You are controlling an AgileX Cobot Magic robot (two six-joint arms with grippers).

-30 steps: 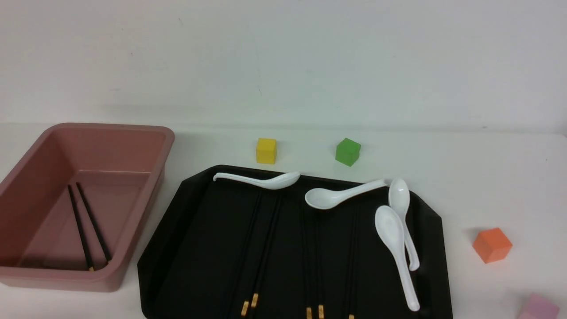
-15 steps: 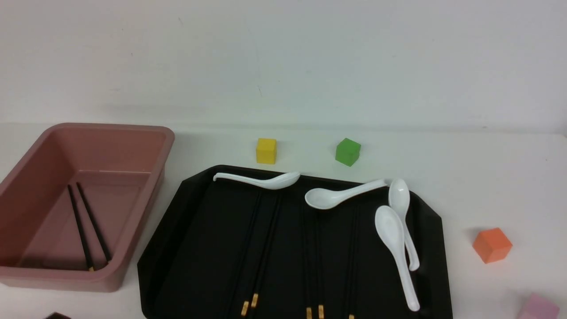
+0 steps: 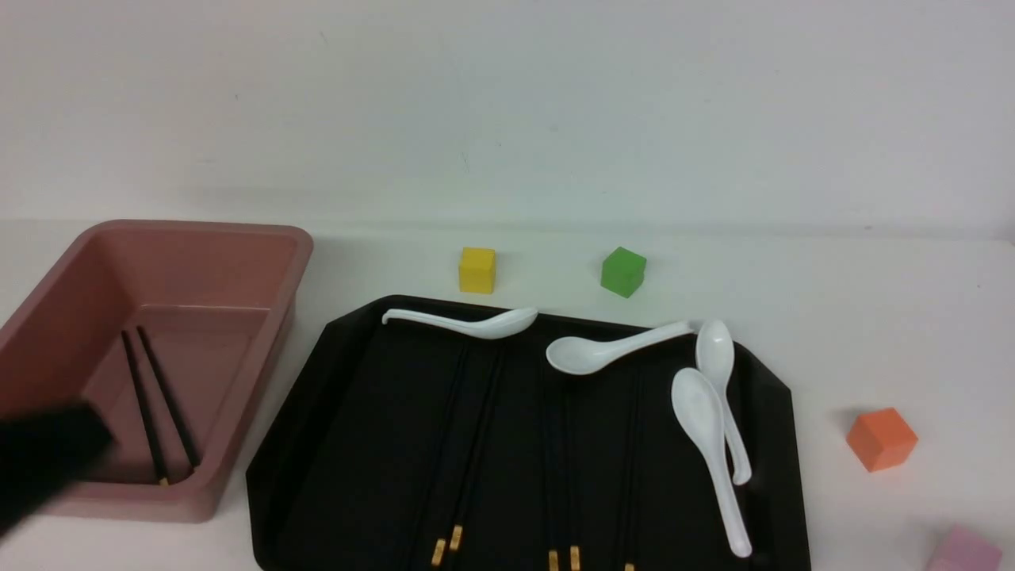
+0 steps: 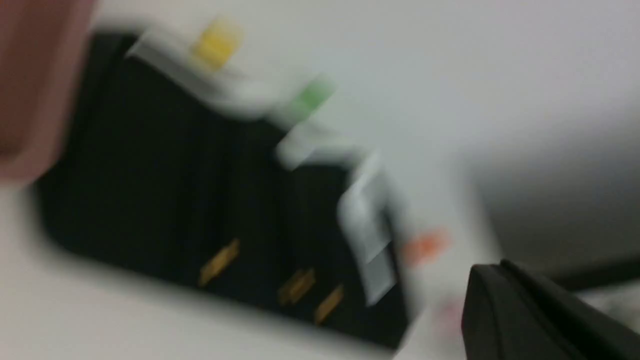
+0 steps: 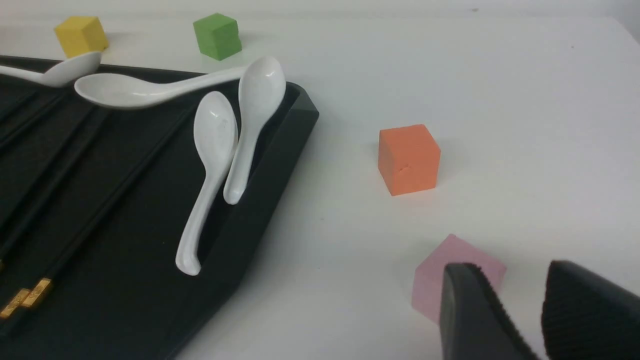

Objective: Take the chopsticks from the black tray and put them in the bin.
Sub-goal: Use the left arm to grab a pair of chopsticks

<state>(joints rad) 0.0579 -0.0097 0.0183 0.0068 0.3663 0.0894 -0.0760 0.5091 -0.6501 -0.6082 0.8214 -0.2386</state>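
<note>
We see the black tray [image 3: 349, 428] in the middle of the tabletop, close to the near edge; the bin [image 3: 206, 270] sits just beside it, by the left edge. Most of the chopsticks [image 3: 455, 539] lie flat in the tray with their gold ends toward the near edge; we can count 5 gold ends there; 2 sticks [image 3: 144, 412] already lie on the floor of the bin. 4 white spoons [image 3: 702, 412] rest along the far and right sides of the tray; they are not our job. A yellow block [image 3: 476, 270] and a green block [image 3: 622, 272] sit past the tray, toward the far edge; an orange block [image 3: 880, 438] and a pink block [image 3: 963, 551] sit toward the right edge.

The left pincer [image 4: 492, 285] is clenched; its view is very blurry and we see nothing in it; a dark blur by the near left corner, in front of the bin, looks like the left arm [image 3: 47, 456]. The right pincer [image 5: 515, 272] is low by the pink block; its 2 pads are a little apart with nothing between them.

We think the chopsticks are light, stiff, thin and smooth; they may roll, or slip out of a weak grip; they are black on black, so hard to spot. We would take 1 across its middle so it does not tip, and pinch firmly.
</note>
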